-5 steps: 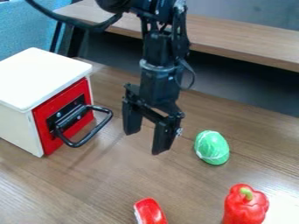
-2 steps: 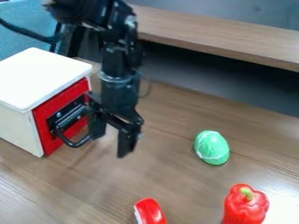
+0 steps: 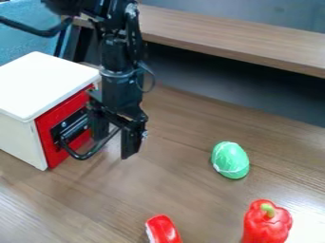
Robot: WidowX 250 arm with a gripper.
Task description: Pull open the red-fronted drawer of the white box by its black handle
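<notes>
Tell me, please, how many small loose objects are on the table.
3: a green object right of the pincer in the picture, a red pepper at the lower right, and a red object at the bottom edge. More may be hidden behind the arm or the box.

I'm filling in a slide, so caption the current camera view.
Black gripper open at the black handle of a white box with a red front, toy vegetables nearby.

On table (image 3: 196, 185): box (image 3: 44, 85) left, handle (image 3: 81, 157) on its right-hand face; cabbage (image 3: 230, 160) right of centre; pepper (image 3: 266, 224) lower right; small object (image 3: 165, 229) bottom centre.
</notes>
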